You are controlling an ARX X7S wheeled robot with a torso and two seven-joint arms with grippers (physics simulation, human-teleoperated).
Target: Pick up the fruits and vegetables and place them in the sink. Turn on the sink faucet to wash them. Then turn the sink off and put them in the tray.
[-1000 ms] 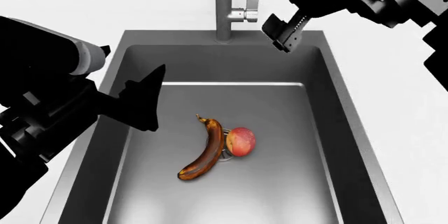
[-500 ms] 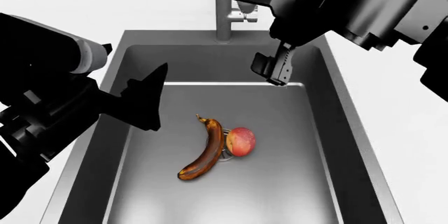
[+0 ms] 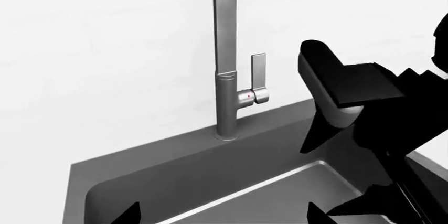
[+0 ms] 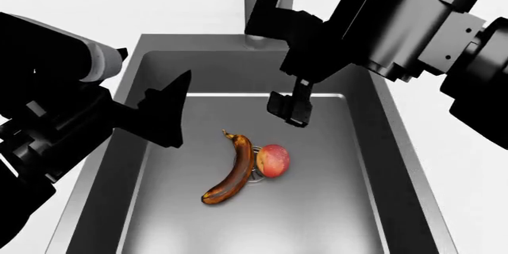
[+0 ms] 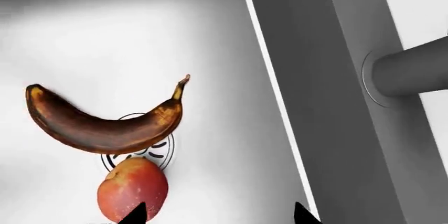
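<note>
A brown-orange banana and a red-and-yellow apple lie side by side on the bottom of the dark grey sink, over its drain. They also show in the right wrist view, banana and apple. My right gripper is open and empty, hanging above the basin just behind the apple. My left gripper is open and empty over the sink's left side. The silver faucet stands behind the sink with its lever upright. No water shows. The tray is out of view.
White counter surrounds the sink on both sides. A white wall rises behind the faucet. My right arm crosses in front of the faucet and hides much of it in the head view.
My right gripper has moved from beside the faucet lever down and left into the sink, toward the apple. The left arm and the fruit have not moved.
</note>
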